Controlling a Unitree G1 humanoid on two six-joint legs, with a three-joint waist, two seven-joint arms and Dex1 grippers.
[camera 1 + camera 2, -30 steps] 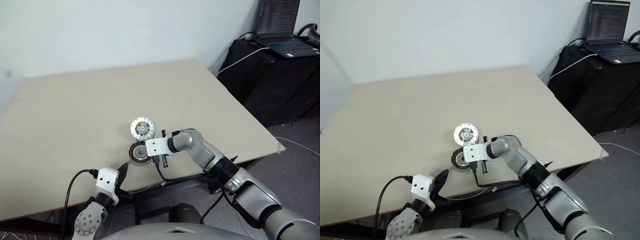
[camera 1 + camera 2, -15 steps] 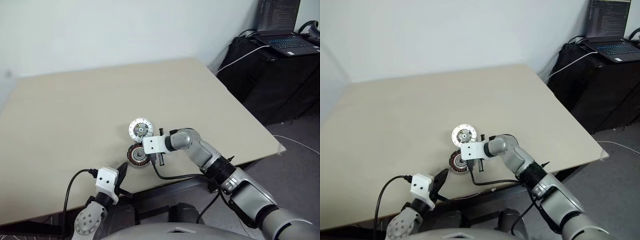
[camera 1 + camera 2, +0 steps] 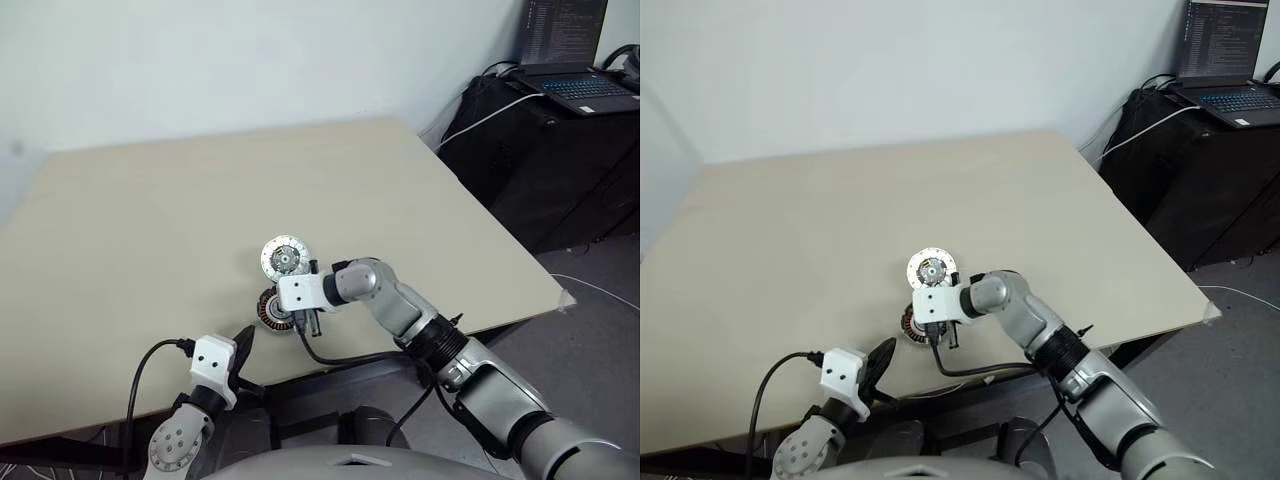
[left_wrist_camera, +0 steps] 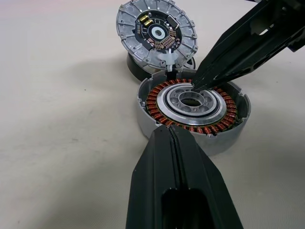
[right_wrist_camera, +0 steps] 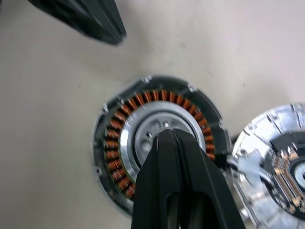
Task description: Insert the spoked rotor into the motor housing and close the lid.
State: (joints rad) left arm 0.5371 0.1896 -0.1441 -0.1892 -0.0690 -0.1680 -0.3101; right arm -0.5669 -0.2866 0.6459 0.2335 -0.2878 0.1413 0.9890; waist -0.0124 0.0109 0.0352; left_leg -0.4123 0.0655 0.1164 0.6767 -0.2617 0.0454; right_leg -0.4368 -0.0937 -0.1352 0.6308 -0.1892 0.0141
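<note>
The motor housing (image 4: 190, 110), a round puck with copper windings around a grey centre ring, lies open near the table's front edge. Just behind it, touching its rim, the lid (image 4: 156, 33) rests tilted with its pale-segmented face up. My right gripper (image 5: 167, 135) is shut and slants down from the right, its tips at the housing's centre ring. My left gripper (image 4: 169, 131) is shut and nearly level, its tip just short of the housing's near wall. I cannot make out the spoked rotor.
The beige table (image 3: 150, 200) stretches wide to the left and back of the parts. Its front edge runs close below the housing (image 3: 272, 308). Off to the right stands a black stand with an open laptop (image 3: 575, 85) and cables.
My right gripper has edged slightly to the left, further over the motor housing, and turned a little. The left gripper, housing and lid have stayed put.
</note>
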